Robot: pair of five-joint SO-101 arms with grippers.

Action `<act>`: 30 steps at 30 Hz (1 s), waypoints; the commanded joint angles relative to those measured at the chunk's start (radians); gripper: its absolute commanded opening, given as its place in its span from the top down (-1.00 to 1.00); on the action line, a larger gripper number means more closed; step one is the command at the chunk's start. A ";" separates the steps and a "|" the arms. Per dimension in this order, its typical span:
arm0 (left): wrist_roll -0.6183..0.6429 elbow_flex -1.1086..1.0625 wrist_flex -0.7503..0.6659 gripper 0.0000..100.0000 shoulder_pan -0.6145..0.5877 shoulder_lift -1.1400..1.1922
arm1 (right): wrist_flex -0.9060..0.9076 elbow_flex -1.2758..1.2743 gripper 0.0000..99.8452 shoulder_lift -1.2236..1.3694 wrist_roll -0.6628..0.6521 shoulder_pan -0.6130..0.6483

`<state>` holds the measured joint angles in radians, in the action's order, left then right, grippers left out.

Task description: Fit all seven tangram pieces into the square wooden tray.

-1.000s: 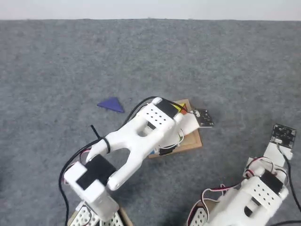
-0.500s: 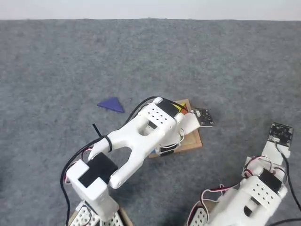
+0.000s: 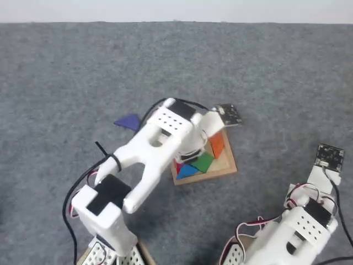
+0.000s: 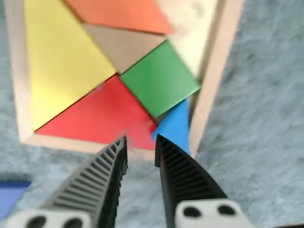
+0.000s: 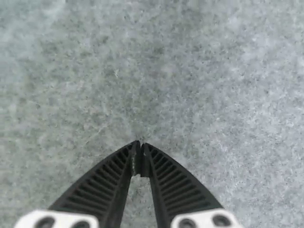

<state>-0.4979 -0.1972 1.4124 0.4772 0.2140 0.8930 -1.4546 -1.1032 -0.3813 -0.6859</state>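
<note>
Table open around tray; coloured pieces inside, purple triangle outside. Left gripper jaws slightly parted, empty; right gripper jaws closed, empty.

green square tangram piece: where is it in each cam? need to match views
High view: green square lies in the wooden tray, near its front edge, beside the arm's white body.
Left wrist view: green square lies between the red piece and the tray rim, ahead of the left gripper.
Right wrist view: grey mat under the right gripper.
Shared landmark: blue triangle touching the green square by the tray's corner.
</note>
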 commanded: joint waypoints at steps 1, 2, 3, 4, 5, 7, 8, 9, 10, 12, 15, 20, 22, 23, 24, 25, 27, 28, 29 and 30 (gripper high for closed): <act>-0.034 0.042 -0.014 0.81 -0.037 -0.003 | 0.010 0.037 0.98 -0.016 -0.008 0.008; -0.034 0.042 -0.011 0.81 -0.037 -0.003 | 0.010 0.037 0.98 -0.016 -0.008 0.008; -0.032 0.041 -0.009 0.81 -0.037 -0.009 | 0.010 0.037 0.98 -0.016 -0.008 0.008; -0.029 0.041 -0.008 0.81 -0.035 -0.012 | 0.010 0.037 0.98 -0.016 -0.008 0.008; -0.028 0.039 -0.005 0.81 -0.034 -0.012 | 0.010 0.037 0.98 -0.016 -0.008 0.008; -0.028 0.031 0.000 0.81 -0.034 -0.003 | 0.010 0.037 0.98 -0.016 -0.008 0.008; -0.028 0.008 -0.003 0.81 -0.034 -0.003 | 0.010 0.037 0.98 -0.016 -0.008 0.008; -0.028 -0.018 -0.008 0.81 -0.034 -0.006 | 0.010 0.037 0.98 -0.016 -0.008 0.008; -0.028 -0.048 -0.009 0.81 -0.029 -0.011 | 0.010 0.037 0.98 -0.016 -0.008 0.008; -0.028 -0.102 -0.026 0.81 -0.021 -0.012 | 0.010 0.037 0.98 -0.018 -0.008 0.010; -0.028 -0.166 -0.069 0.81 -0.014 -0.012 | 0.010 0.037 0.98 -0.018 -0.008 0.010; -0.023 -0.231 -0.138 0.81 0.011 -0.012 | 0.010 0.037 0.98 -0.018 -0.008 0.010; 0.002 -0.217 -0.140 0.81 0.011 -0.012 | 0.010 0.037 0.98 -0.016 -0.008 0.010; 0.005 -0.205 -0.133 0.81 0.011 -0.012 | 0.010 0.037 0.98 -0.015 -0.008 0.010; 0.006 -0.189 -0.120 0.81 0.008 -0.012 | 0.010 0.037 0.98 -0.015 -0.008 0.010; 0.006 -0.179 -0.106 0.81 0.005 -0.012 | 0.010 0.037 0.98 -0.013 -0.008 0.010; 0.008 -0.173 -0.100 0.81 0.002 -0.012 | 0.010 0.037 0.98 -0.013 -0.008 0.010; 0.008 -0.176 -0.100 0.81 0.002 -0.008 | 0.010 0.037 0.98 -0.013 -0.008 0.010; 0.008 -0.180 -0.100 0.81 0.002 -0.003 | 0.010 0.037 0.98 -0.013 -0.008 0.010; 0.008 -0.189 -0.104 0.81 0.000 -0.003 | 0.010 0.037 0.98 -0.013 -0.008 0.010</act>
<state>-0.5025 -0.3859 1.3034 0.4833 0.2140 0.8930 -1.4546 -1.1032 -0.3813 -0.6859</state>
